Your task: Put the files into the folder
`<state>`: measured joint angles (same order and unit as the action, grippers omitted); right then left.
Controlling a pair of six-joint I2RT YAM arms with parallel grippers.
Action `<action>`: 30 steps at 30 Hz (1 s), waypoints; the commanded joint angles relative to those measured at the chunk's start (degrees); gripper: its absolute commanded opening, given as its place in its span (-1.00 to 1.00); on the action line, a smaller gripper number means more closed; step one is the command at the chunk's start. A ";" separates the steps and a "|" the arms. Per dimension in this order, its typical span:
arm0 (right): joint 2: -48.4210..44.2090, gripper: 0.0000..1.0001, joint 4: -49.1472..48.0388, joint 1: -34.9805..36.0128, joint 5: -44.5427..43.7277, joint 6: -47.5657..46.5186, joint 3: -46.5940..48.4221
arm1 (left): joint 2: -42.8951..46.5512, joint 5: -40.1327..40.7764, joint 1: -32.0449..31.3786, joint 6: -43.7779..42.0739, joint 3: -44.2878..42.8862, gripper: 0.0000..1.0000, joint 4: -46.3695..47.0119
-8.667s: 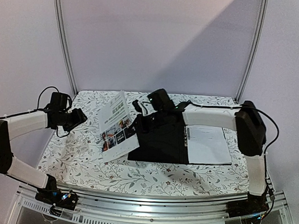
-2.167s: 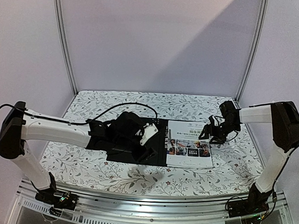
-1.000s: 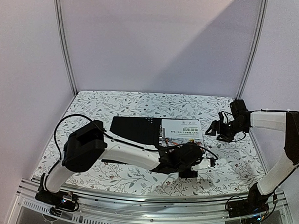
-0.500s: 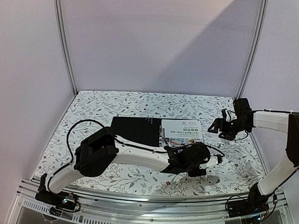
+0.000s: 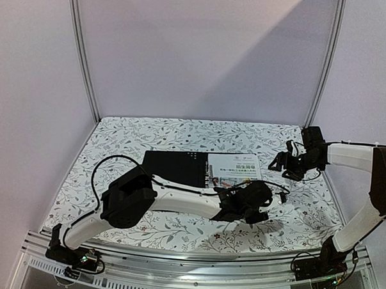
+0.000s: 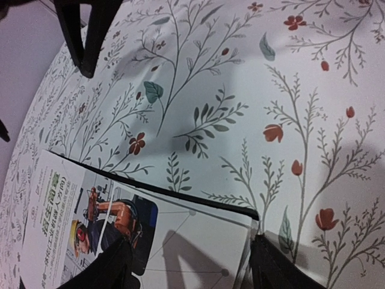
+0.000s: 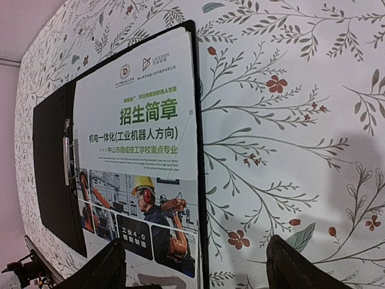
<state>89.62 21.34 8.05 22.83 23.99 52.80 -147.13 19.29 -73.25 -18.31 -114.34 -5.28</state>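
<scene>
In the top view the folder (image 5: 176, 168) lay open on the bench (image 5: 116, 138), black inside up. The files (image 5: 237, 170) were stacked on its right half, brochure sheet uppermost. The left arm reached across to bring the left pincer (image 5: 259, 204) to the folder's near right corner, probably to lift that edge for closing. Its wrist hid the fingers. The right pincer (image 5: 283, 162) hung just off the right edge, too small to read.

The left wrist view showed the left pincer (image 6: 189, 250) spread wide, gripping nothing, straddling the files' corner. Whether it touched the bench was unclear.

In the right wrist view the right pincer (image 7: 198, 262) gaped empty. Any sheets beneath the brochure stayed hidden.
</scene>
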 commanded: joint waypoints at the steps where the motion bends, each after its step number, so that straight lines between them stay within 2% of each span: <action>1: -1.22 0.58 -0.96 -0.47 0.38 0.44 -0.85 | -1.46 0.13 1.18 1.91 -0.54 0.36 -2.35; 7: -1.03 0.58 -1.18 -0.50 0.72 0.52 -0.93 | -0.39 -0.46 1.45 2.73 -0.57 0.36 -2.00; 11: -1.06 0.58 -1.47 -0.50 0.79 0.39 -1.18 | 1.92 -3.77 1.42 3.97 0.20 0.36 -1.16; 17: -2.80 0.57 -2.26 -0.50 -0.70 0.15 -1.58 | 9.17 -10.53 1.36 4.71 2.58 0.38 2.22; 23: -5.38 0.57 -2.42 -0.49 -2.70 -0.41 -1.14 | 18.77 -11.71 2.52 5.17 5.46 0.41 2.94; 28: -7.30 0.54 -6.28 0.73 -1.15 0.60 -2.04 | 25.38 -6.72 6.87 9.92 9.36 0.57 3.34; 30: -7.44 0.52 -6.72 2.16 -1.10 0.37 -1.41 | 26.30 -7.87 10.39 14.27 9.26 0.71 0.72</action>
<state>83.92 17.50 8.36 21.54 24.18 51.46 -122.43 10.11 -69.54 -11.18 -106.83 -2.31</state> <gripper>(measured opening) 0.768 0.805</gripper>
